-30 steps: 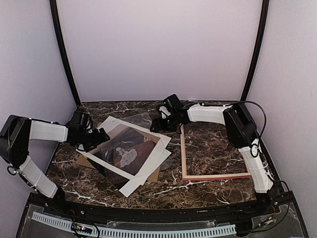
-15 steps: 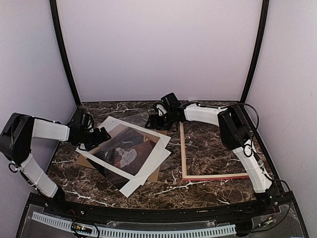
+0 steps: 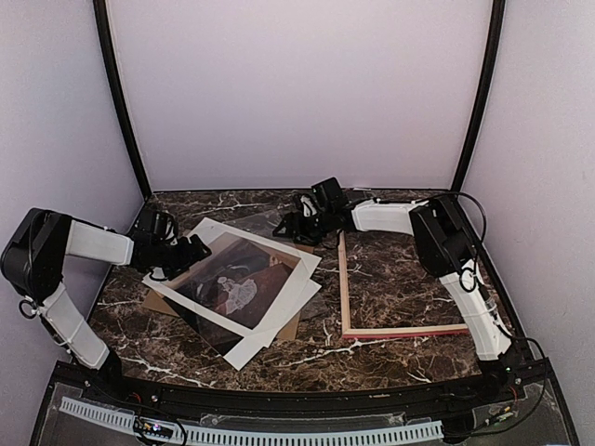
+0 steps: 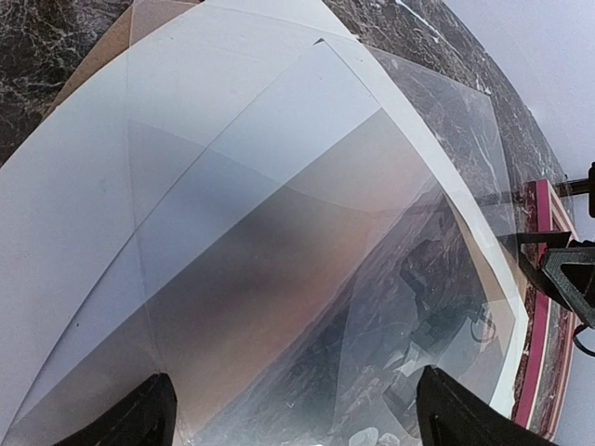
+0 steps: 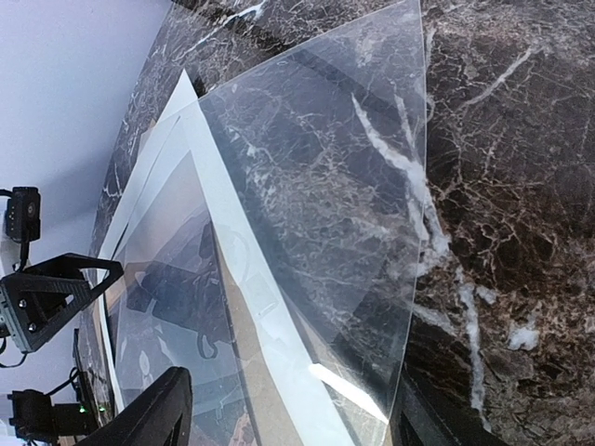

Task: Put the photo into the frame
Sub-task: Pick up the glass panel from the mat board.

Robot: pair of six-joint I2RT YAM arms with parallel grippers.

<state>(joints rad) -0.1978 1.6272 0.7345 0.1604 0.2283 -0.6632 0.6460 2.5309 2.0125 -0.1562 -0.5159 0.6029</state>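
The frame [image 3: 344, 279] lay flat on the right of the table [image 3: 186, 348] with only bare marble inside, ready to be filled. The photo [image 3: 237, 286] lay well to its left in a pile, under a white mat [image 3: 293, 279] and a clear sheet [image 5: 316, 158]. The left gripper [image 3: 192, 249] and right gripper [image 3: 286, 228] had fingers wide apart at the pile's far edge, holding nothing, likely to lift the sheet first.

clear sheet [image 5: 316, 167] over photo [image 3: 240, 290], frame [image 3: 345, 279] uncovered
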